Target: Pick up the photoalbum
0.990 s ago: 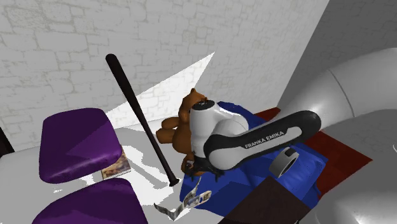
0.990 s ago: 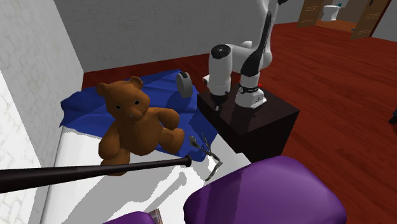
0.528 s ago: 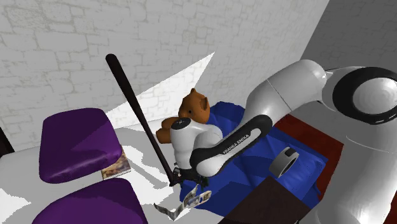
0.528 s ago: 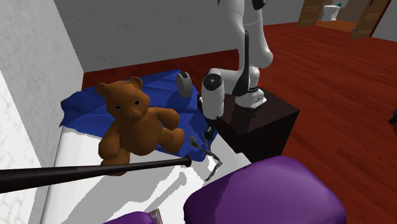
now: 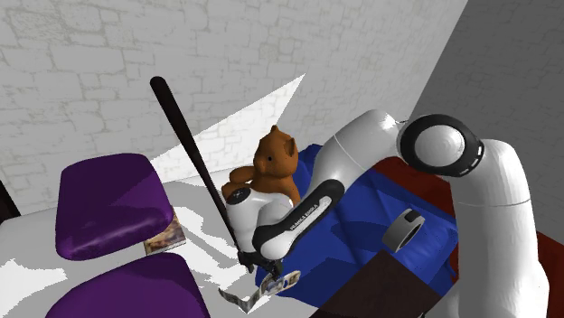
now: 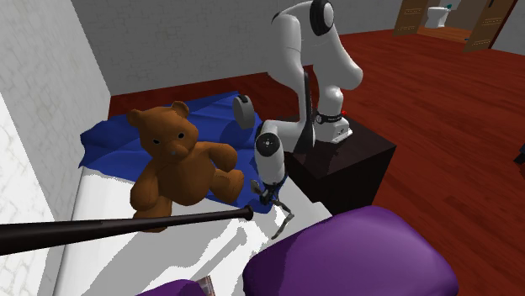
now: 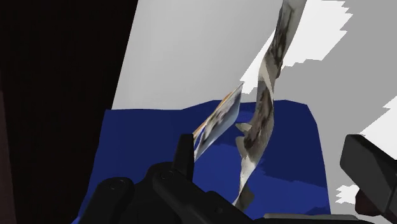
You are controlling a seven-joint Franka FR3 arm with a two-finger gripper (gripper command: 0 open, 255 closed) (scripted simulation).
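Photoalbum (image 7: 259,118) sits between the jaws and a little ahead of them; jaws spread wide, neither finger seen touching it. It stands at the edge of the blue blanket (image 5: 361,235) where that meets the white bed (image 6: 168,252), near the thin end of the black bat (image 5: 194,163). Album: splayed open, thin twisted pages with greyish photo prints. Arm (image 5: 361,154) folded low over the blanket, forearm angled down, hand just above the album

White arm (image 5: 361,149) bent low, wrist (image 6: 269,155) pointing down, jaws seemingly apart.
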